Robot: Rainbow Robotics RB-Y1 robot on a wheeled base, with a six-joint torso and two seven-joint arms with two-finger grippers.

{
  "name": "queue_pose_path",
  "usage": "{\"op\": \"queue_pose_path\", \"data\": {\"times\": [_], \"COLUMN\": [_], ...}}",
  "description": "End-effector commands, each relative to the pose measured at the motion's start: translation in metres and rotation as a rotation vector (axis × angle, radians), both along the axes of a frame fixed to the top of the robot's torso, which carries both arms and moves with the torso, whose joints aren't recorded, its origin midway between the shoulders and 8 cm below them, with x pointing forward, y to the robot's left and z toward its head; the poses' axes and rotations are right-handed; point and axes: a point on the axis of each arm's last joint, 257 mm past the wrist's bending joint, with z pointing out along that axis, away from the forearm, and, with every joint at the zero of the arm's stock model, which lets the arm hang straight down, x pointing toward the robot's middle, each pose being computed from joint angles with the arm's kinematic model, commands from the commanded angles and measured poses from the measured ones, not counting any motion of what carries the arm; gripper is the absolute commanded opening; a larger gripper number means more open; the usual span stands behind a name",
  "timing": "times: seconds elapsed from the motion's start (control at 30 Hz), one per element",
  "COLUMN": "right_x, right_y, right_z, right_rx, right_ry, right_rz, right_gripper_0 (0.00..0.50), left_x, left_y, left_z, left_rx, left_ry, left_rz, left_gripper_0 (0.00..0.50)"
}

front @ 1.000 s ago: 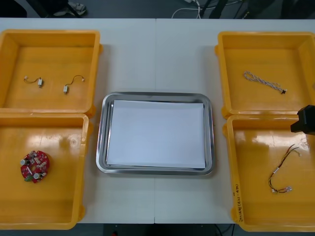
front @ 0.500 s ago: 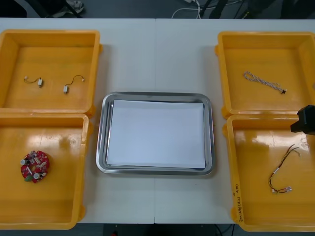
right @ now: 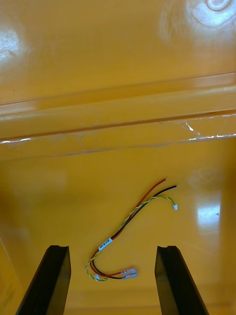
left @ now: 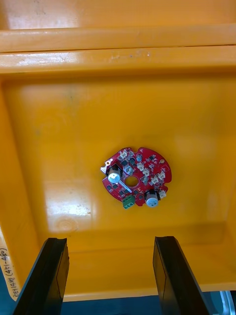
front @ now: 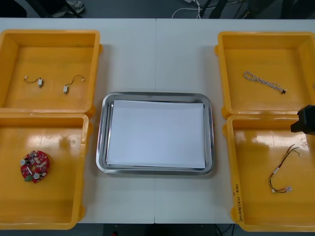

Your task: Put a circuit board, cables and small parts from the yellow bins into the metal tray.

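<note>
In the left wrist view, my left gripper [left: 110, 240] hangs open above the near left yellow bin [left: 59, 123]. A round red circuit board [left: 136, 176] lies flat on the bin floor just beyond the fingertips; in the front view the circuit board [front: 35, 166] is alone in that bin. My right gripper [right: 112, 248] is open over the near right bin [right: 59, 187], with the red and yellow cable [right: 132, 216] running from between the fingers outward. The metal tray [front: 101, 147], white inside, holds nothing.
The far left bin [front: 15, 59] holds two small metal parts [front: 65, 88] on short wires. A twisted blue and white cable [front: 263, 82] lies in the far right bin [front: 236, 54]. A black part of my right arm [front: 306, 119] shows at the right edge.
</note>
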Motion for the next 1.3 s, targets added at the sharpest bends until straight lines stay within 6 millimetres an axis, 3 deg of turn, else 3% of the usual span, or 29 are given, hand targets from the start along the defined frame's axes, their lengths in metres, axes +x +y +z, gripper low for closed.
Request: {"op": "queue_pose_path", "data": {"times": [0.03, 1.3], "right_x": [0.0017, 0.0017], "right_y": [-0.0155, -0.0155], "right_z": [0.0199, 0.0199], "right_rx": [-0.028, -0.028], "right_ry": [-0.037, -0.037], "right_rz": [-0.029, -0.029], "right_gripper_0": [0.5, 0.5], "left_x": [-0.0057, -0.0057], "left_y": [0.0107, 0.0107], "left_z": [0.0108, 0.0108], "left_rx": [0.055, 0.055], "left_ry": [-0.001, -0.001], "left_rz": [-0.006, -0.006], "left_gripper_0": [0.5, 0.5]}}
